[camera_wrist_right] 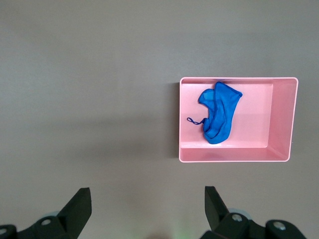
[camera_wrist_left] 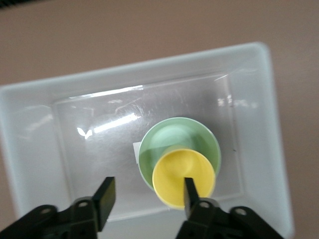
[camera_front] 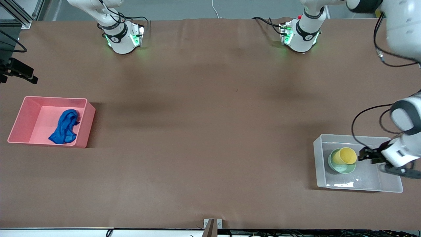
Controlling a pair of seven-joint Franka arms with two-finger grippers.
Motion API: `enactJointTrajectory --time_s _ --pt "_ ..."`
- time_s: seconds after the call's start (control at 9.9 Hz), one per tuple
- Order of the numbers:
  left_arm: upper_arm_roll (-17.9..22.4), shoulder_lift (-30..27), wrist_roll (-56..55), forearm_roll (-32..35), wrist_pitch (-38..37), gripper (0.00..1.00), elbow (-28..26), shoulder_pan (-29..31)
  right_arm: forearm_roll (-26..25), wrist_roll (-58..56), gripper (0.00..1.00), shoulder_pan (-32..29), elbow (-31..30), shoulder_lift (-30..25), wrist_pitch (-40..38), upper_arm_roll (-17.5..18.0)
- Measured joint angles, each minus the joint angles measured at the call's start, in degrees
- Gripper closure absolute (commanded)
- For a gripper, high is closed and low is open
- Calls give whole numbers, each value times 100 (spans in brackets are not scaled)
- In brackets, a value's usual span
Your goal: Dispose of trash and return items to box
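The yellow cup (camera_front: pixel 344 155) stands in the mint-green bowl (camera_front: pixel 342 168) inside the clear box (camera_front: pixel 319 164) at the left arm's end of the table. My left gripper (camera_front: pixel 363 154) hangs over the box beside the cup, open and empty. In the left wrist view the left gripper (camera_wrist_left: pixel 148 189) has one fingertip (camera_wrist_left: pixel 188 188) over the cup's mouth (camera_wrist_left: pixel 174 174); the bowl (camera_wrist_left: pixel 174 132) sits on the box floor (camera_wrist_left: pixel 89 149). The blue trash wad (camera_front: pixel 64 126) lies in the pink bin (camera_front: pixel 85 126). My right gripper (camera_wrist_right: pixel 147 199) is open and empty, high over bare table; it waits.
The pink bin (camera_wrist_right: pixel 284 119) with the wad (camera_wrist_right: pixel 219 114) sits at the right arm's end of the table. My right gripper (camera_front: pixel 18 70) juts in at that end's edge. Both arm bases (camera_front: pixel 123 38) stand farthest from the camera. Brown table lies between the bins.
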Motion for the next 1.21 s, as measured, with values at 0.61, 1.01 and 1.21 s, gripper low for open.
enactJointTrajectory --time_s 0.61,1.01,1.21 --pt "-599 -3270 -1634 828 -1137 0 -1910 -126 -1 -36 0 -7 -341 20 93 -24" --pt "-776 -3226 -1795 834 -3209 0 -227 -147 -1 -64 0 -10 -347 15 97 -31" --pt "-743 -2939 -2189 835 -3558 0 238 -214 -1 -65 0 -11 -347 15 97 -32"
